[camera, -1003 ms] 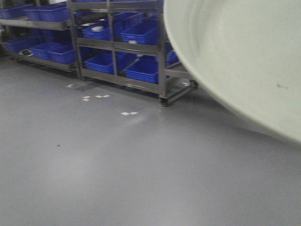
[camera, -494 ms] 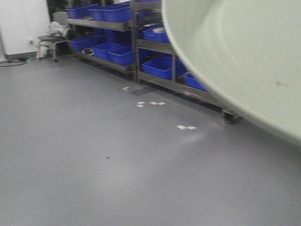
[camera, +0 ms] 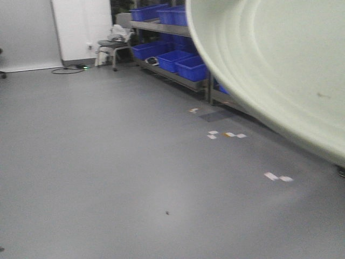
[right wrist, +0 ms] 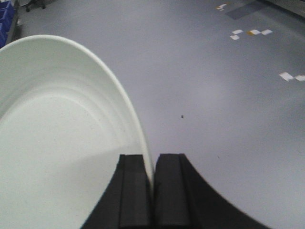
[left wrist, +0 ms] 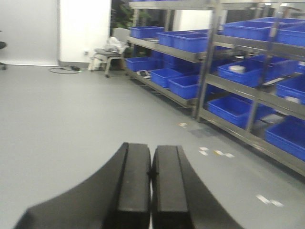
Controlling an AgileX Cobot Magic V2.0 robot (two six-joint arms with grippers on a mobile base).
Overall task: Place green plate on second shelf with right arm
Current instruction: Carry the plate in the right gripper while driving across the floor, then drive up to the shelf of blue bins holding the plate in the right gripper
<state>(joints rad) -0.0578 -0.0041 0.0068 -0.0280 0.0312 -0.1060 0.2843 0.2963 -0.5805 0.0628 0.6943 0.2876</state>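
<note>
Closest to you, your right gripper (right wrist: 152, 191) is clamped onto the rim of the green plate (right wrist: 62, 133), its two black fingers pinching the edge while the plate spreads off to their left; in the front view the plate fills the upper right, held in the air above the floor (camera: 108, 178); your left gripper (left wrist: 151, 191) has its fingers pressed together with nothing between them; further out, white paper scraps (camera: 277, 176) lie on the floor; beyond them stand metal shelves (left wrist: 205, 62) carrying blue bins (left wrist: 190, 86); farthest, a chair (camera: 110, 48) sits by the white wall (camera: 81, 27).
</note>
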